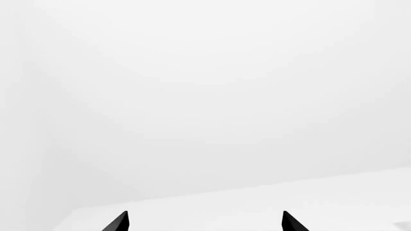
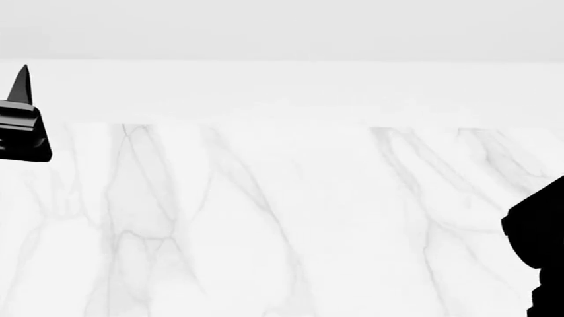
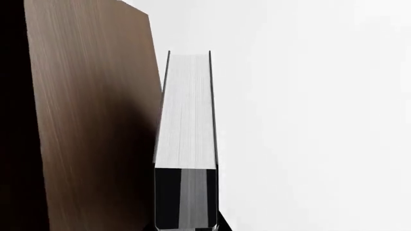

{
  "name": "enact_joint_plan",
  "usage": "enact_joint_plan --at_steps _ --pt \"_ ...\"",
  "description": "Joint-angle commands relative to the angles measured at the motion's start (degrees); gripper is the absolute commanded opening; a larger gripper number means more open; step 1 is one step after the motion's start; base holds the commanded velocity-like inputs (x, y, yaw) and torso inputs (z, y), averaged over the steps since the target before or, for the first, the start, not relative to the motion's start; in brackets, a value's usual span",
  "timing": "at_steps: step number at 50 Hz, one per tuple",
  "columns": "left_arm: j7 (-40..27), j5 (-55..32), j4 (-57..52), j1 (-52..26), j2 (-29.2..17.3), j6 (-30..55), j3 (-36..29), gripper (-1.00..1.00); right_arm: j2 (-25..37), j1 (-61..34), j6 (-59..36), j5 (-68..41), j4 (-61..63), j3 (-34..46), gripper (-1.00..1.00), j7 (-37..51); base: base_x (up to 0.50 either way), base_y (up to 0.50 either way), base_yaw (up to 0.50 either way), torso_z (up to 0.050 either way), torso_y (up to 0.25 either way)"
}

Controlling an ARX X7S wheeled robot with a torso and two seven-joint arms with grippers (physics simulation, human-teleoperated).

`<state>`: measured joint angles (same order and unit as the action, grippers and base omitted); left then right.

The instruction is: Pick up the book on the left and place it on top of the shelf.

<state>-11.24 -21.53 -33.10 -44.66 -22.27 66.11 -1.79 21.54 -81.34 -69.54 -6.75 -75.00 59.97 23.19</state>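
Note:
In the right wrist view, the black book (image 3: 186, 110) with white page edges is seen edge-on, its dark end sitting between my right gripper's jaws (image 3: 186, 227), which are shut on it. It stands close beside a brown wooden board of the shelf (image 3: 96, 120); I cannot tell whether they touch. In the head view only a black part of my right arm (image 2: 539, 251) shows at the right edge, and neither book nor shelf shows. My left gripper (image 1: 205, 222) is open and empty, its fingertips wide apart; it shows at the head view's far left (image 2: 20, 112).
A white marble-patterned table (image 2: 282, 218) fills the head view, with a pale wall behind it. The left wrist view shows only white surfaces. The pale books are out of view.

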Motion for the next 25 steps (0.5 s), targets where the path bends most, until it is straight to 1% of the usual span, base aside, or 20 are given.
enact_joint_plan --at_steps 1,10,12,13,25 --pt "-0.18 -0.26 -0.14 -0.06 -0.12 0.12 0.09 1.0 0.21 0.62 -1.12 6.68 0.01 5.52 -1.0 1.85 0.0 0.0 0.0 0.0 0.01" --pt "-0.34 -0.47 -0.37 -0.02 -0.27 0.29 0.22 1.0 0.06 0.63 -0.67 6.76 0.01 5.73 -1.0 1.36 0.0 0.0 0.0 0.0 0.0" --pt "-0.35 -0.45 -0.22 -0.02 -0.3 0.17 0.14 1.0 0.04 0.29 -0.03 6.62 0.01 4.76 -1.0 2.57 0.0 0.0 0.0 0.0 0.005" --pt "-0.34 -0.43 -0.14 -0.08 -0.33 0.14 0.03 1.0 -0.06 0.42 0.03 6.78 0.01 5.29 1.0 1.77 0.0 0.0 0.0 0.0 0.0" --pt "-0.43 -0.56 0.05 0.31 -0.38 -0.36 -0.06 1.0 -0.31 -0.12 1.79 6.74 0.01 4.29 1.0 4.38 0.0 0.0 0.0 0.0 0.0"
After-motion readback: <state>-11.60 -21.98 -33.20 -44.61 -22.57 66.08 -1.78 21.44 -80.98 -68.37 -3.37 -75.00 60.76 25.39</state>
